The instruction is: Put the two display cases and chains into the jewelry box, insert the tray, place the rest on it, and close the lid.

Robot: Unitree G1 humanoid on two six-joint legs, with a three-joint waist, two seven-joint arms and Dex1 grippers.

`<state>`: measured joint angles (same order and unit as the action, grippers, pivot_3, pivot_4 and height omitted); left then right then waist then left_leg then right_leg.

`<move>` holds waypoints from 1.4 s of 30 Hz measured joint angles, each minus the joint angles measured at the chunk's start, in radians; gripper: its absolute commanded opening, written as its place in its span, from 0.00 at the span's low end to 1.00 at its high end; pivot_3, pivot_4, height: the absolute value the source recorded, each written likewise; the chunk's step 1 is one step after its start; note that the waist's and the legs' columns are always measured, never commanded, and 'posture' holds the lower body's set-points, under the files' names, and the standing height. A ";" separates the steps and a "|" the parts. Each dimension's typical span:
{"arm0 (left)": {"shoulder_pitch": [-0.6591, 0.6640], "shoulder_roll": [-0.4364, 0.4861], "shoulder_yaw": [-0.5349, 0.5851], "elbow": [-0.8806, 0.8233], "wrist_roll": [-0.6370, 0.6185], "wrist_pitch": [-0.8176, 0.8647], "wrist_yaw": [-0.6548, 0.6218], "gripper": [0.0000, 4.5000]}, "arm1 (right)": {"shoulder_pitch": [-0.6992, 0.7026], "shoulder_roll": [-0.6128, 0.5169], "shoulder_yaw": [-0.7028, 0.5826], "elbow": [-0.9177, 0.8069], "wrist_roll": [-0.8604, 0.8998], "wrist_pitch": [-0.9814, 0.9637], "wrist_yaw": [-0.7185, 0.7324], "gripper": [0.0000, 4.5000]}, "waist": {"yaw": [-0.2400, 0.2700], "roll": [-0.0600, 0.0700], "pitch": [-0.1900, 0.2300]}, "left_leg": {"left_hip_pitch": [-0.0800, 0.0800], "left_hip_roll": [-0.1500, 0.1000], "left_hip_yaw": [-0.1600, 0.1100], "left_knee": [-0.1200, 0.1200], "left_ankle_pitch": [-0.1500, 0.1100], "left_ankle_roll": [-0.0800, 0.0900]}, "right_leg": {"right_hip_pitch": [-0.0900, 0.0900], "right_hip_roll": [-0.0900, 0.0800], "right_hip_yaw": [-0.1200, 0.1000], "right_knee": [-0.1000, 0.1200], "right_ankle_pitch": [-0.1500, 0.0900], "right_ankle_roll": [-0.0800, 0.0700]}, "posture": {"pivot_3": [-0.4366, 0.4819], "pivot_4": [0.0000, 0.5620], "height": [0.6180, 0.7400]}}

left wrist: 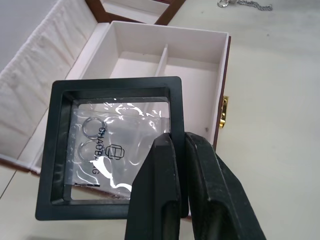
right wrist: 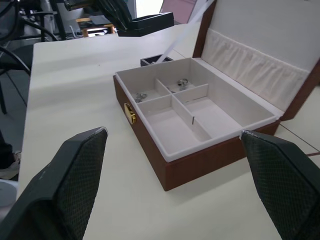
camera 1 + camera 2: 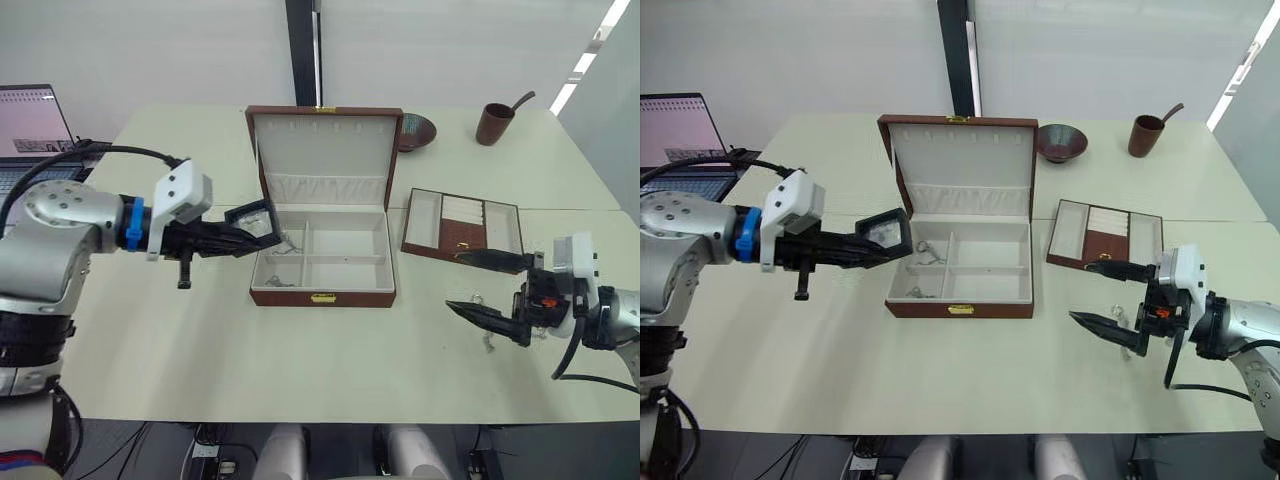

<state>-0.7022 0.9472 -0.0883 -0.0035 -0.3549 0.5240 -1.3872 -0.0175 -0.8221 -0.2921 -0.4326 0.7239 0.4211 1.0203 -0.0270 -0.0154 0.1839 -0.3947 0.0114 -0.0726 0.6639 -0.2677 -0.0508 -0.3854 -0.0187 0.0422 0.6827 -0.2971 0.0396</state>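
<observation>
Just above the box's (image 3: 960, 270) left edge, the left gripper (image 3: 880, 243) pinches 1 case (image 1: 112, 150) by its rim; this thin hold risks slipping. Right gripper (image 3: 1110, 295) gapes empty beside the tray (image 3: 1105, 238).

1 jewelry box (image 3: 322, 292), 1 tray (image 3: 463, 226), 2 display cases (image 3: 885, 231), 1 bowl (image 3: 417, 130), 1 cup (image 3: 494, 123).

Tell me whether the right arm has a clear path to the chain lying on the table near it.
Probably yes: the right pincer is open and empty, and the chain lies on bare table right beside its fingertips, nothing between them.
</observation>
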 measured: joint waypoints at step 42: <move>-0.334 -0.484 -0.252 0.796 0.436 -0.611 0.049 0.00 | 0.125 0.093 -0.042 -0.116 -0.077 -0.004 -0.246 1.00 | -0.003 -0.001 0.000 | -0.002 -0.001 0.000 0.001 0.000 0.000 | -0.002 0.000 0.001 0.001 0.000 0.000 | 0.48 0.27 1.00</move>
<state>-1.0366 0.4634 -0.3405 0.7928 0.0812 -0.0871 -1.3384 0.1079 -0.7287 -0.3337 -0.5485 0.6474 0.4168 0.7746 -0.0303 -0.0159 0.1842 -0.3967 0.0103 -0.0730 0.6654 -0.2674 -0.0505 -0.3873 -0.0185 0.0428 0.6841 -0.2969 0.0397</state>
